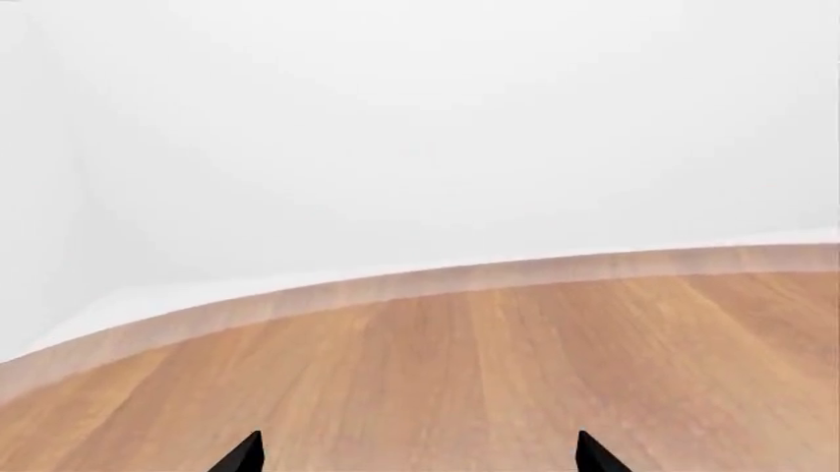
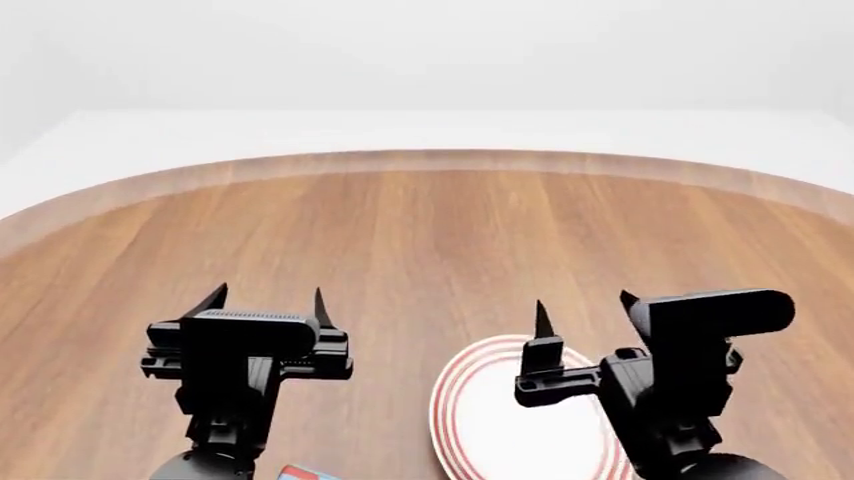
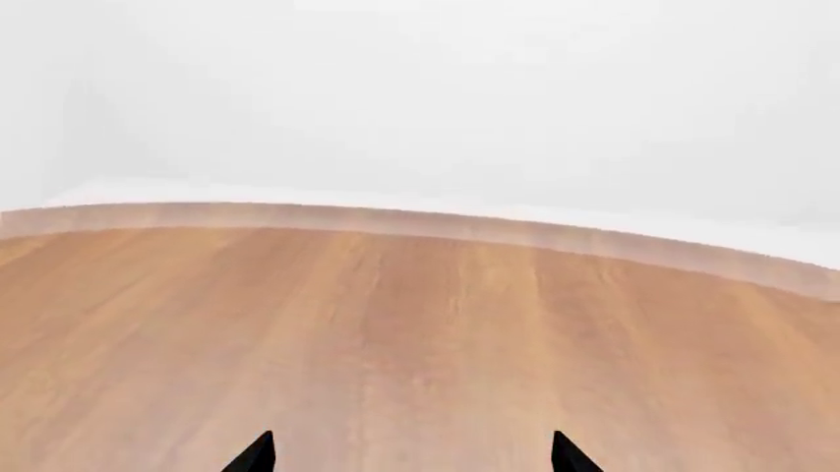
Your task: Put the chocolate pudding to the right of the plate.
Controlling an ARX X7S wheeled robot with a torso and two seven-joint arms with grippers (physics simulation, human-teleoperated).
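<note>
Black left gripper agape, red-ringed round plate, woodgrain table

I find no legible text, label, brand, number or sign in any view. The sliver of the chocolate pudding showing below my left arm in the head view presents only red and light blue, with no lettering readable.

**Plate and pudding carton, near edge of worktop**

Plate: round, white, thin red concentric rings at rim, lying flat on the worktop, partly hidden. Chocolate pudding: only a red-and-light-blue sliver shows, left of the plate, apart from it; pose unclear.
</note>
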